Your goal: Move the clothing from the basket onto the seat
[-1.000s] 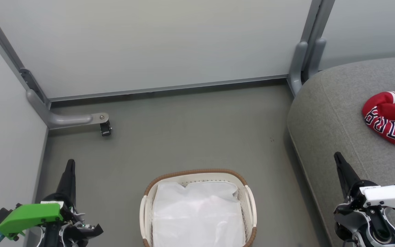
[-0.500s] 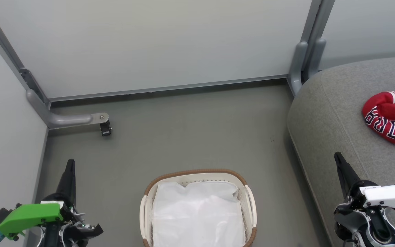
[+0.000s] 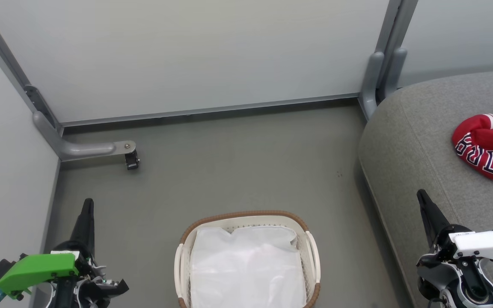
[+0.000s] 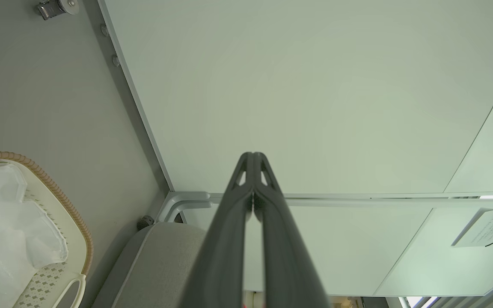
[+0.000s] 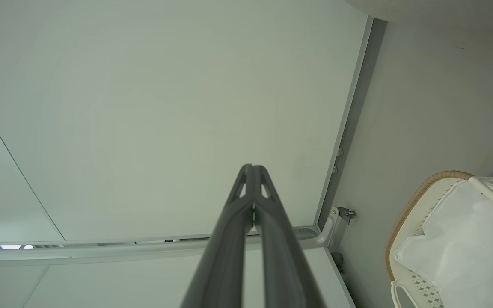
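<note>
The red clothing (image 3: 490, 149) with white stripes and dark lettering lies crumpled on the grey seat (image 3: 417, 141) at the right edge of the head view. On the floor at bottom centre stands the white basket (image 3: 246, 216) with its brown woven rim; inside it I see just the white cloth liner (image 3: 246, 265). The basket rim (image 4: 69, 209) and the seat (image 4: 161, 256) also appear in the left wrist view, the basket (image 5: 413, 205) in the right wrist view. My left gripper (image 3: 87, 204) is shut and holds nothing, left of the basket. My right gripper (image 3: 421, 195), also shut with nothing in it, points up over the seat's front edge.
Pale partition panels close off the back and left. A grey metal foot with a caster (image 3: 132, 161) juts onto the floor at the back left, and a grey post (image 3: 379, 77) stands by the seat's far corner. Grey floor (image 3: 238, 162) lies between basket and wall.
</note>
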Available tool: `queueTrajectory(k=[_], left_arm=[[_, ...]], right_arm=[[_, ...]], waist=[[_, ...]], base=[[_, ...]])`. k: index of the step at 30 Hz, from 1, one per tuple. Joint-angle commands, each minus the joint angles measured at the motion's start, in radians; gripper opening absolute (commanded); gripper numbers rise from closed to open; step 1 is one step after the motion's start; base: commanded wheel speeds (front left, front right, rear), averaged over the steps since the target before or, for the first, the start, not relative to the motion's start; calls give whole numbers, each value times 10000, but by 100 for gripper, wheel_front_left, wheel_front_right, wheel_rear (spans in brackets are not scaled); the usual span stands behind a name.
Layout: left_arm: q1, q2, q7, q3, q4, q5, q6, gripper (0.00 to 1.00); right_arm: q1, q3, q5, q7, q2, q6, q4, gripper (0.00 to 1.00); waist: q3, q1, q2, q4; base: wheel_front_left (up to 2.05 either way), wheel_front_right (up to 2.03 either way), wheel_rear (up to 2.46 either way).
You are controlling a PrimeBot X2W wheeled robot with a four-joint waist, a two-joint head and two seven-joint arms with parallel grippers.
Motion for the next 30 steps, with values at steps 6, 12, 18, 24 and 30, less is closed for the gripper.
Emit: queueTrajectory(k=[6, 12, 18, 24, 30], left_arm=[[-104, 73, 32, 22, -19, -31, -70, 0], [-103, 73, 32, 21, -19, -31, -70, 0], [-103, 73, 32, 21, -18, -31, -70, 0], [-103, 73, 32, 21, -18, -31, -70, 0], [-103, 73, 32, 21, -19, -31, -70, 0]], right_arm=[[102, -16, 37, 30, -59, -3, -34, 0], [103, -15, 37, 29, -59, -3, -34, 0], [103, -15, 38, 30, -59, -3, -34, 0], [103, -15, 38, 28, -59, -3, -34, 0], [103, -15, 38, 29, -59, -3, -34, 0]], waist=[[0, 0, 0, 0], [0, 0, 0, 0], [0, 0, 0, 0], [0, 0, 0, 0], [0, 0, 0, 0]], base=[[0, 0, 0], [0, 0, 0], [0, 0, 0], [0, 0, 0], [0, 0, 0]])
